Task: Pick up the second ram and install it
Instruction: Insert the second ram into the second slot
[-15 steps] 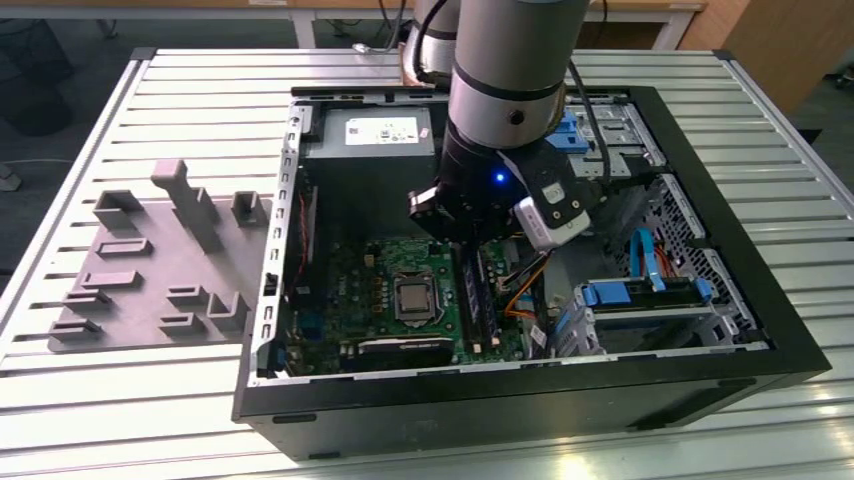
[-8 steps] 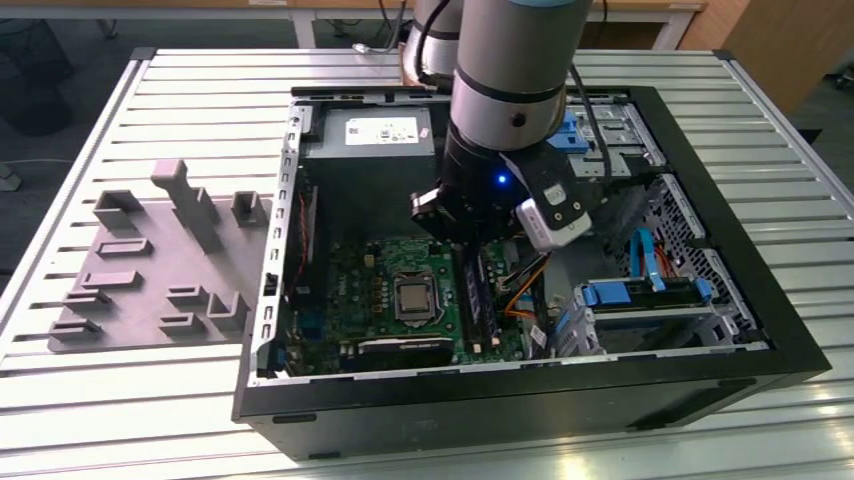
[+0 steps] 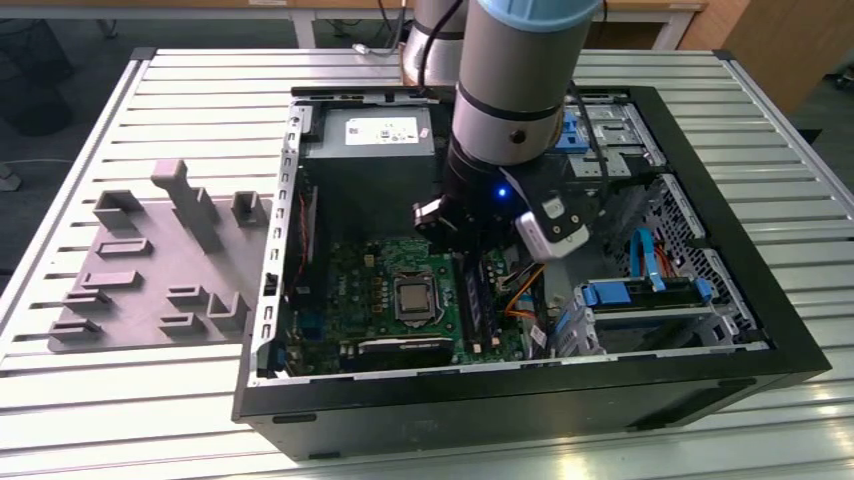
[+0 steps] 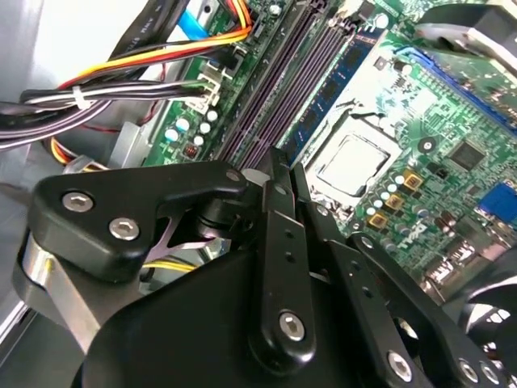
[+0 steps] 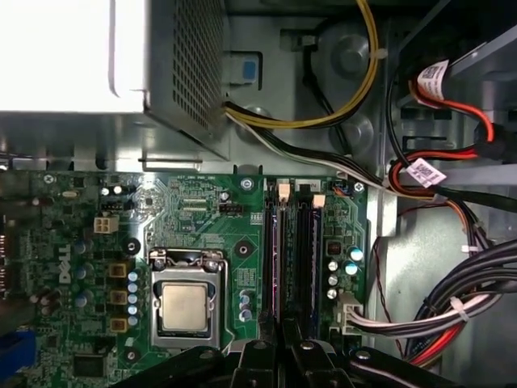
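Arm (image 3: 514, 80) plunges near-vertically into the open case (image 3: 787, 350) at frame centre in the exterior view, its wrist low over the motherboard (image 3: 360, 290). Tool (image 4: 279, 174), fingers pressed together, pinches the top edge of the ram (image 4: 335, 85), a dark-blue stick standing in the slots (image 5: 287, 259) beside the processor (image 5: 184, 307).

jaws' tips hidden behind gripper (image 4: 279, 174) linkage, arm (image 3: 514, 90) cut off above
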